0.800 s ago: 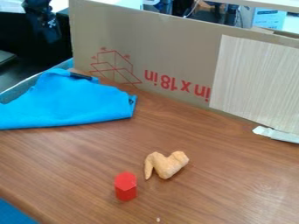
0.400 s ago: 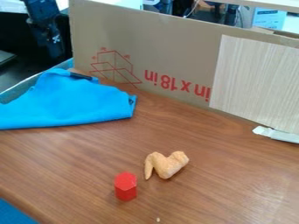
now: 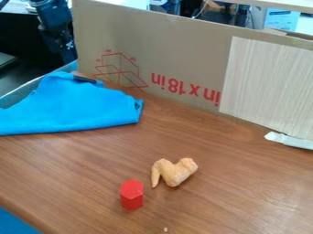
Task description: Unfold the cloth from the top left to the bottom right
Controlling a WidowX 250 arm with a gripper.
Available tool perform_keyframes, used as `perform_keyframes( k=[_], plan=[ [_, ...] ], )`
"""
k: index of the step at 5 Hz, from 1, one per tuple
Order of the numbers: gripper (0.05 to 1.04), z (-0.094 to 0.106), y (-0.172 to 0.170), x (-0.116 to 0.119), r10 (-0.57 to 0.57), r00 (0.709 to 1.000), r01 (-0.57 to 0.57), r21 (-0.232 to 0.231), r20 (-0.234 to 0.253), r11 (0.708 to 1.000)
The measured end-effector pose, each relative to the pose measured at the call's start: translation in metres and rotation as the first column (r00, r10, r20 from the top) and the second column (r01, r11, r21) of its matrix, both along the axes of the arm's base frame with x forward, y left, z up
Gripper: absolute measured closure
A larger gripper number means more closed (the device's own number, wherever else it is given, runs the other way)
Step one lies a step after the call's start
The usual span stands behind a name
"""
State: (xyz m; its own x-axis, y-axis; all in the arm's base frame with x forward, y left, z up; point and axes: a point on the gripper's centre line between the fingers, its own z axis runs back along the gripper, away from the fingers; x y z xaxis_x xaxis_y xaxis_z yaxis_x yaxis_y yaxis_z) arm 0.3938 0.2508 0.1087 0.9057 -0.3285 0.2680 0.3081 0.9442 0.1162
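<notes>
Looks like the approach: gripper (image 3: 67, 55) beyond the folded blue cloth (image 3: 76, 107), open or closed, can't tell; next, pinch its top-left edge!

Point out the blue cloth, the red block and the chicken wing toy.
Blue cloth (image 3: 76, 107): camera view, middle of its spread upper surface.
Red block (image 3: 132, 196): camera view, side face below its top.
Chicken wing toy (image 3: 175, 175): camera view, thick middle part.
</notes>
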Motion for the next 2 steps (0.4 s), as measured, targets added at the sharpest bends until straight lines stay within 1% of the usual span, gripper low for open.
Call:
perform_keyframes(
  k=[1, 2],
  plan=[
    [0.083, -0.0102, -0.0003, 0.0079, 0.013, 1.0, -0.013, -0.014, -0.004, 1.0],
    [0.083, -0.0177, -0.0037, 0.0145, 0.019, 1.0, -0.019, -0.022, 0.008, 1.0]
  ],
)
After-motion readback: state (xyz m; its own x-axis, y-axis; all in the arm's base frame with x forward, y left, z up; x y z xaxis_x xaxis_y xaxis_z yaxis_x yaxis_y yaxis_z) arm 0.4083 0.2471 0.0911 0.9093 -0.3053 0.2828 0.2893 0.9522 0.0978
